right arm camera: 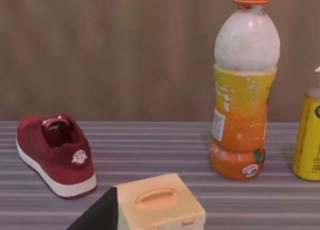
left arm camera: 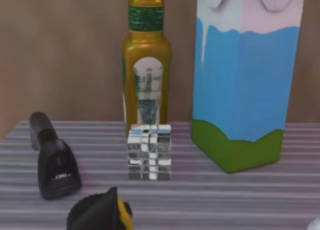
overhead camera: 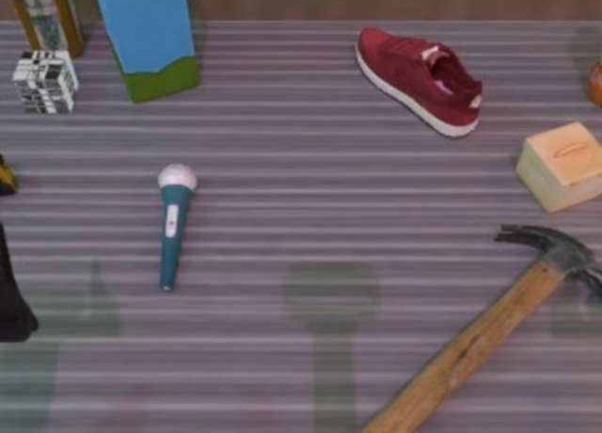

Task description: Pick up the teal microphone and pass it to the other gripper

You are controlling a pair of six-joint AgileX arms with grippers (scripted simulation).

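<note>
Microphone [overhead camera: 174, 226] flat on striped table [overhead camera: 310, 169], untouched; grippers' open-or-clenched state impossible to tell.

I work at a rendered test bench, not a lived-in room. My table [overhead camera: 310, 169] has a flat striped grey-purple top against a plain brown wall. The things on it share no household logic: a red shoe [overhead camera: 419, 77] at upper right, a hammer [overhead camera: 489, 329] at lower right, a carton [overhead camera: 146, 38] and a puzzle cube [overhead camera: 44, 81] at upper left, a barcode scanner [left arm camera: 54, 160], an orange drink bottle [right arm camera: 243, 90].
</note>
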